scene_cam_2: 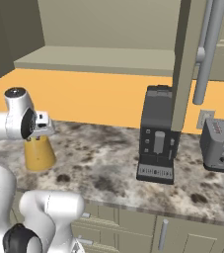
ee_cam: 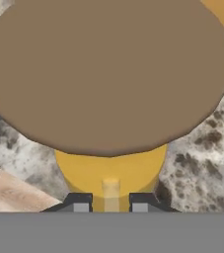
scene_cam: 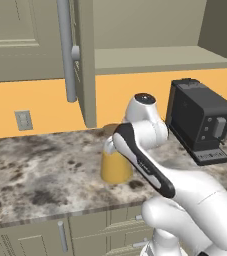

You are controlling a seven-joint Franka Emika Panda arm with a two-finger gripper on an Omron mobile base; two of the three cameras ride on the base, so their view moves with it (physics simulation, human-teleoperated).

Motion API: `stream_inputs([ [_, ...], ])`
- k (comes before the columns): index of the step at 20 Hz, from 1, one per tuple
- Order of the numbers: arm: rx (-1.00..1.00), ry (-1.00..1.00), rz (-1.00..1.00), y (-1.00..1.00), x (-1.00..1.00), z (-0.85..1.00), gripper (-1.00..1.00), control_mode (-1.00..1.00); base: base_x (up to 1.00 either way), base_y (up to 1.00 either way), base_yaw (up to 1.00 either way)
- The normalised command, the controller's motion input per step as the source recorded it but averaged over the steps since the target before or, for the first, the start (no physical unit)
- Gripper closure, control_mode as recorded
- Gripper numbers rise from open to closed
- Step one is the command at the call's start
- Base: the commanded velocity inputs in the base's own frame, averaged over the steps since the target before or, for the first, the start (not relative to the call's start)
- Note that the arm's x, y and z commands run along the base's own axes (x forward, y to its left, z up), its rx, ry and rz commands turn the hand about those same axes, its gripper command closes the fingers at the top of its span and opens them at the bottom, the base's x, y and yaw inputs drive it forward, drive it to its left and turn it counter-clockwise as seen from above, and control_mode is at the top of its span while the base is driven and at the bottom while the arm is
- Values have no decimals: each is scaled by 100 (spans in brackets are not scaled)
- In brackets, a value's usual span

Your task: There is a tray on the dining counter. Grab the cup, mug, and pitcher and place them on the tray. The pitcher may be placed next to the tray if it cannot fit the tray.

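One pitcher point(ee_cam: 111, 74), one gripper point(ee_cam: 110, 202) w/ jaws narrow on its handle.
Brown round lid, orange-yellow liquid, conical glass body.

Brightness: I get even, flat rendered light in all three views; nothing dim.
Source: I cannot place one; it reads as soft and overhead.
Shadows: faint on the counter point(scene_cam: 40, 170), and under the pitcher lid point(ee_cam: 108, 74) in the hand view.
Glare: a mild sheen on the arm point(scene_cam: 200, 200); none on the coffee machine point(scene_cam_2: 158, 143).
Sharpness: both base views look slightly soft and pixelated.
Hand view: lid edge blurred, stone grain coarse.
Distortion: I see no bending at the edges.
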Motion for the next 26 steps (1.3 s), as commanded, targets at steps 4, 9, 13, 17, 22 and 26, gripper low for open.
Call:
stream_inputs([
  [4, 1, -1, -1, -61, -67, 66, 100, -100, 0, 0, 0],
  [9, 3, 0, -4, -54, -72, 66, 100, -100, 0, 0, 0],
  [13, 0, 0, -6, -33, -60, 19, 100, -100, 0, 0, 0],
  [17, 0, 0, -2, -20, -48, 6, 100, -100, 0, 0, 0],
  [22, 0, 0, -1, -6, -20, 2, 100, 100, -42, -17, -8],
  [26, 0, 0, 0, 0, 0, 0, 100, 100, -99, -60, -37],
])
